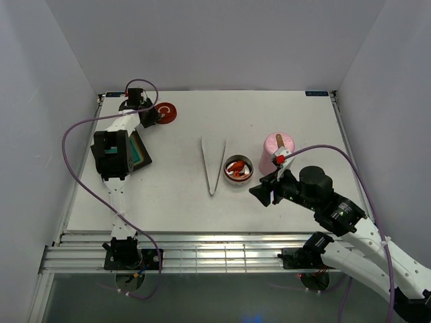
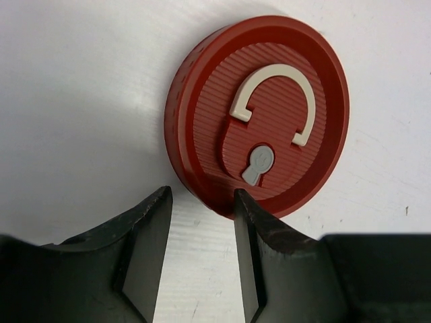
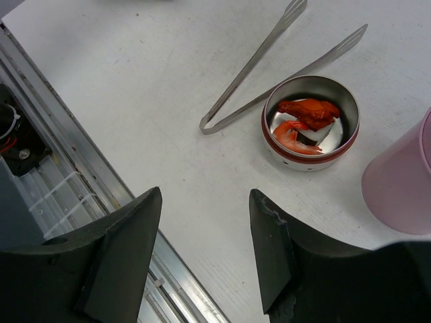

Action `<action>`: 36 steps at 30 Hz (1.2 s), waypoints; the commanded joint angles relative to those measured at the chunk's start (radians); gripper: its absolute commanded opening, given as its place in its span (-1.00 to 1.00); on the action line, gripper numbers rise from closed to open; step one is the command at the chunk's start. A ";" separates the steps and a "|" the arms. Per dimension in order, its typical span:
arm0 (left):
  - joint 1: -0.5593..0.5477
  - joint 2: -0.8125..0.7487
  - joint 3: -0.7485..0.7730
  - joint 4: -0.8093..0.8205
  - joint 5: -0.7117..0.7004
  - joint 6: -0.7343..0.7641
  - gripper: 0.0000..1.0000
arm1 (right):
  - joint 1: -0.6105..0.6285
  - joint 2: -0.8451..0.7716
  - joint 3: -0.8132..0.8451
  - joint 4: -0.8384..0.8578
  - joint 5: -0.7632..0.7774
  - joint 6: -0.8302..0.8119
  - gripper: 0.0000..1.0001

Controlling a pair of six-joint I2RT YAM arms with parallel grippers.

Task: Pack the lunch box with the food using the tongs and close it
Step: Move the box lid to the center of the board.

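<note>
Here — red lid (image 2: 259, 114) just beyond parted left fingers (image 2: 145, 235), near one tip

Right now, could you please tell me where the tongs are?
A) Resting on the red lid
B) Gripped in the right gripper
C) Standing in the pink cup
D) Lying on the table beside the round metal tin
D: the tongs lie flat on the table beside the round metal tin, and the right gripper is open with nothing between its jaws.
</note>
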 commanded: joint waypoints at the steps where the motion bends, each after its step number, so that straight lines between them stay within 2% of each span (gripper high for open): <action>1: -0.014 -0.084 -0.099 -0.082 0.011 -0.014 0.05 | 0.003 -0.023 -0.005 0.014 -0.013 0.010 0.22; 9: -0.096 -0.228 -0.254 -0.051 -0.003 -0.009 0.04 | 0.003 -0.052 0.007 -0.001 -0.036 0.033 0.21; 14: -0.151 -0.303 -0.413 -0.013 -0.020 -0.023 0.02 | 0.003 -0.077 0.010 -0.013 -0.058 0.048 0.21; 20: -0.203 -0.412 -0.516 0.004 -0.076 -0.030 0.03 | 0.003 -0.120 0.013 -0.048 -0.064 0.065 0.21; 23: -0.201 -0.455 -0.524 0.010 -0.136 -0.038 0.08 | 0.003 -0.138 0.015 -0.064 -0.056 0.065 0.20; 27: -0.191 -0.442 -0.495 0.002 -0.124 -0.061 0.17 | 0.003 -0.145 0.021 -0.085 -0.047 0.064 0.20; 36: -0.188 -0.354 -0.449 -0.005 -0.103 -0.103 0.12 | 0.003 -0.149 0.026 -0.104 -0.029 0.053 0.20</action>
